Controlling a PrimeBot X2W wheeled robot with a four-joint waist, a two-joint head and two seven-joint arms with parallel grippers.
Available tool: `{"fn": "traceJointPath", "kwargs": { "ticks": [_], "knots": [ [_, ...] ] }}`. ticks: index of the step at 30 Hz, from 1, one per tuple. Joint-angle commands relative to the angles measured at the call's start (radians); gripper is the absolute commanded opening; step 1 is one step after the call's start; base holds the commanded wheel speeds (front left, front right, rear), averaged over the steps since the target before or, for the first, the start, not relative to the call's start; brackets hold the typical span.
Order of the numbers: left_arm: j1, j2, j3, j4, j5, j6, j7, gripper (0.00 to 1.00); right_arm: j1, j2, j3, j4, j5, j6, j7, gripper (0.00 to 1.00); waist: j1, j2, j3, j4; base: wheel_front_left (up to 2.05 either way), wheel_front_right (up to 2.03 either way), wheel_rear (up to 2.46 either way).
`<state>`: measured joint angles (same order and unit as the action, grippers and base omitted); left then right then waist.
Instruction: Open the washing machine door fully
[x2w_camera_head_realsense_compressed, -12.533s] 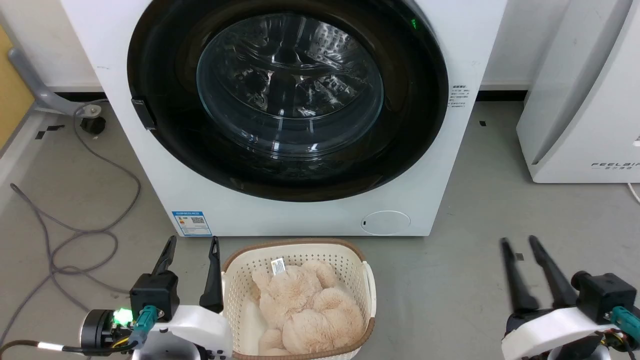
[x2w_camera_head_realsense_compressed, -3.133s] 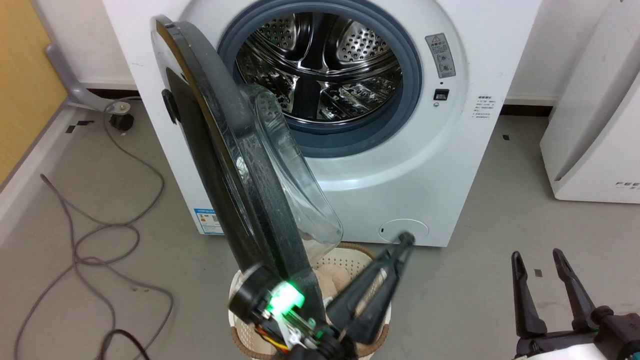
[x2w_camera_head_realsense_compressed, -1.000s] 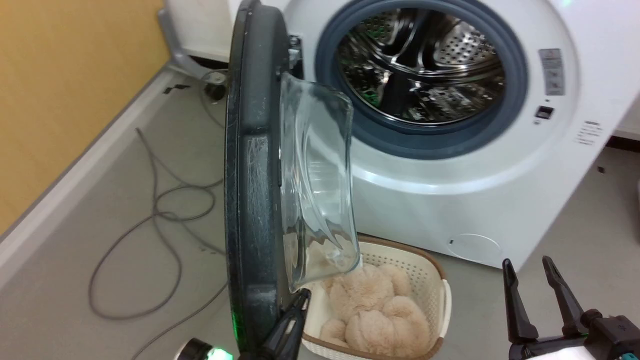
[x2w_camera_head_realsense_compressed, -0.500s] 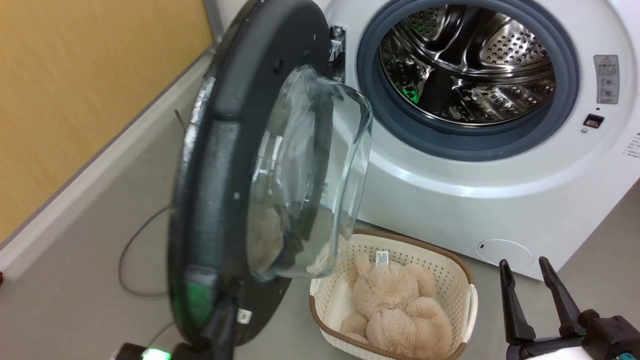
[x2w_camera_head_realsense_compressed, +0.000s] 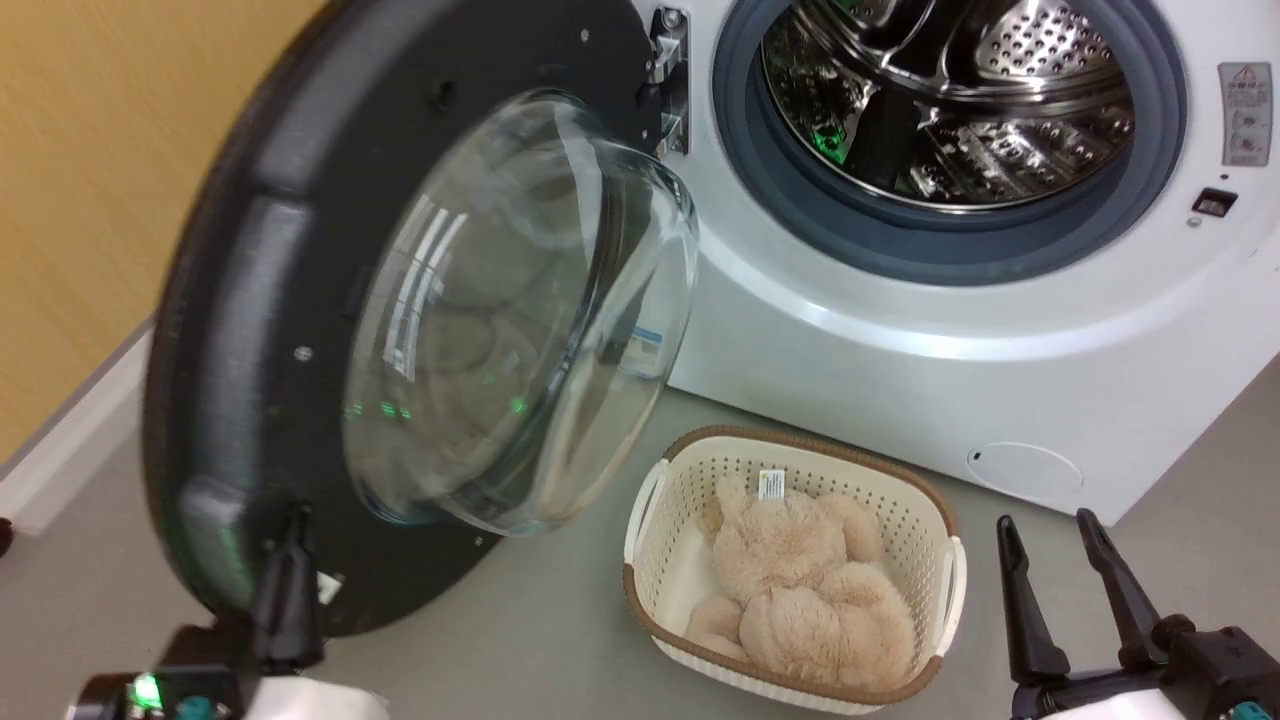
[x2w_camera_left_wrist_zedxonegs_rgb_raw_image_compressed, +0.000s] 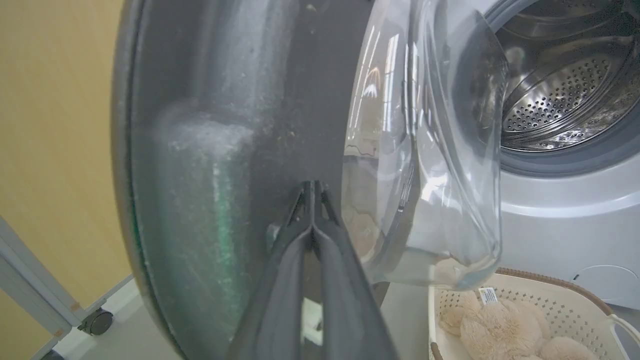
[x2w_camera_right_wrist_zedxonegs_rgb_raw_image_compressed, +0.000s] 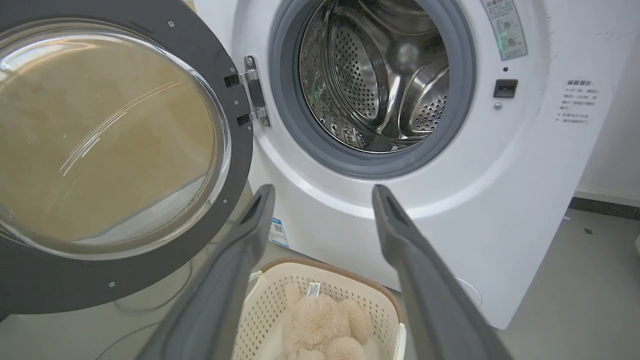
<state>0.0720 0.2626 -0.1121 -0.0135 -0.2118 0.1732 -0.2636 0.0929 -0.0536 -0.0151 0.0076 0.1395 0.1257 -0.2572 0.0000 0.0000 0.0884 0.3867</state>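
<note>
Bulging glass-centred round black door (x2w_camera_head_realsense_compressed: 240, 300)

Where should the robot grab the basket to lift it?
Probably by the white loop handle on the right side of the basket, coming down from above. That handle stands out from the wall and is nearest the open right gripper. The teddy fills the middle, so the edges are easier to reach.

You'll see a cream perforated plastic basket with a brown rim (x2w_camera_head_realsense_compressed: 800, 446) standing on the grey floor (x2w_camera_head_realsense_compressed: 560, 640). A beige plush bear (x2w_camera_head_realsense_compressed: 800, 590) lies curled inside it, with a white tag (x2w_camera_head_realsense_compressed: 770, 484) at its top. At the head view's left, a yellow wood-grain wall (x2w_camera_head_realsense_compressed: 80, 200) meets a pale baseboard (x2w_camera_head_realsense_compressed: 70, 440). A small black caster (x2w_camera_left_wrist_zedxonegs_rgb_raw_image_compressed: 96, 321) sits near the baseboard.
</note>
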Motion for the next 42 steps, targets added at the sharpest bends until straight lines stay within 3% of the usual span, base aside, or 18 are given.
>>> {"fn": "traceJointPath", "kwargs": {
  "ticks": [1,14,28,42],
  "knots": [
    [-0.024,0.0,0.021,0.018,-0.013,0.0,0.002,0.0,-0.017,0.003,-0.002,-0.003,-0.008,0.005,-0.005,1.0,0.0,0.0,0.011,0.0,0.0,0.0,0.0],
    [-0.181,-0.019,0.204,0.159,-0.064,-0.048,0.002,0.0,-0.068,0.003,-0.003,-0.006,-0.038,0.005,-0.005,1.0,0.0,0.0,0.088,-0.02,0.0,0.0,0.0],
    [-0.32,-0.046,0.413,0.295,-0.045,-0.094,0.002,0.0,-0.103,0.003,-0.011,-0.005,-0.059,0.005,-0.005,1.0,0.0,0.0,0.14,-0.054,0.0,0.0,0.0],
    [-0.438,-0.05,0.524,0.441,0.003,-0.146,0.002,0.0,-0.124,0.003,-0.01,-0.003,-0.073,0.005,-0.005,1.0,0.0,0.0,0.163,-0.071,0.0,0.0,0.0]
  ]
}}
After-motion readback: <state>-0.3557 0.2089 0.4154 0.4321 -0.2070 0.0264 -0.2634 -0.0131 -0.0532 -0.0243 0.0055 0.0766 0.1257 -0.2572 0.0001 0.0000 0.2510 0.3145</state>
